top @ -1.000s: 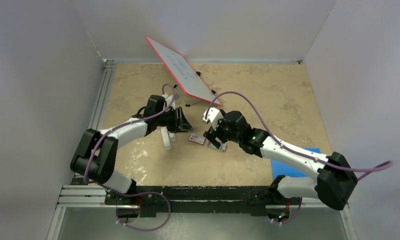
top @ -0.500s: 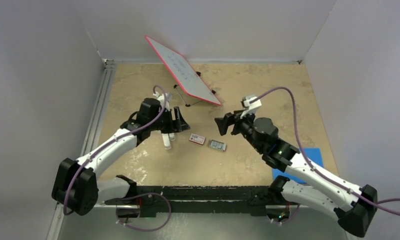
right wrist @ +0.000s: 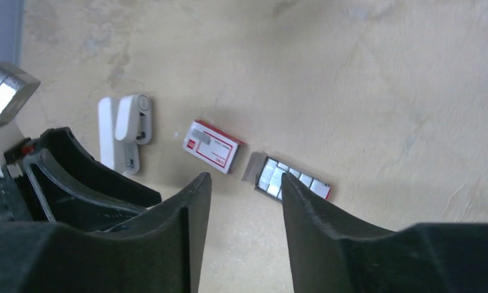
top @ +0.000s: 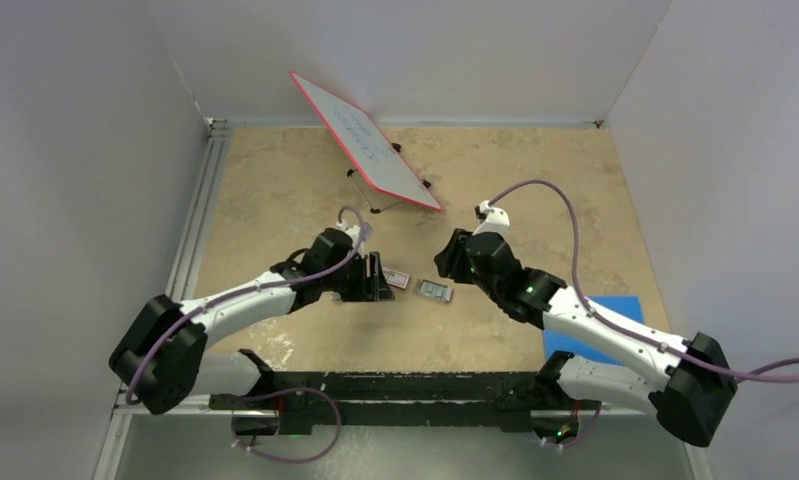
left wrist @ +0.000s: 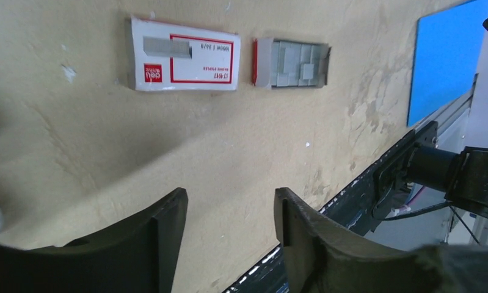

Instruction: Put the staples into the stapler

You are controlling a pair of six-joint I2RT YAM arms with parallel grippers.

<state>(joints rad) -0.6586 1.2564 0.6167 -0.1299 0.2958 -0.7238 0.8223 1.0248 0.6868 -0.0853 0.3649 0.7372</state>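
1. nearest my end of the table (top: 535, 180) is the blue pad (top: 563, 340), flat by the right arm's base, with that arm passing over part of it.
2. the left gripper (left wrist: 229, 210) is low over the table with its fingers (left wrist: 159, 235) parted. i see only bare tabletop in the gap, so it holds nothing and touches nothing.
3. the right gripper (right wrist: 244, 192) is about half open too. its fingers (right wrist: 317, 229) hang above the surface, apart from everything, with nothing between them.
4. the staples box (left wrist: 183, 63), red and white, lies flat on the table between the two grippers, just beyond the left fingertips.
5. right beside it, a small gap away, sits its inner tray (left wrist: 292, 63), pulled out, with grey staple strips showing inside. it is on the side toward the right gripper.
6. the stapler (right wrist: 124, 131) lies on the table on the left arm's side of the box, near it but not touching, its two white arms splayed apart. from above the left arm hides it.
7. farthest back, the red-framed whiteboard (top: 365, 140) stands tilted on its stand, well apart from both grippers.
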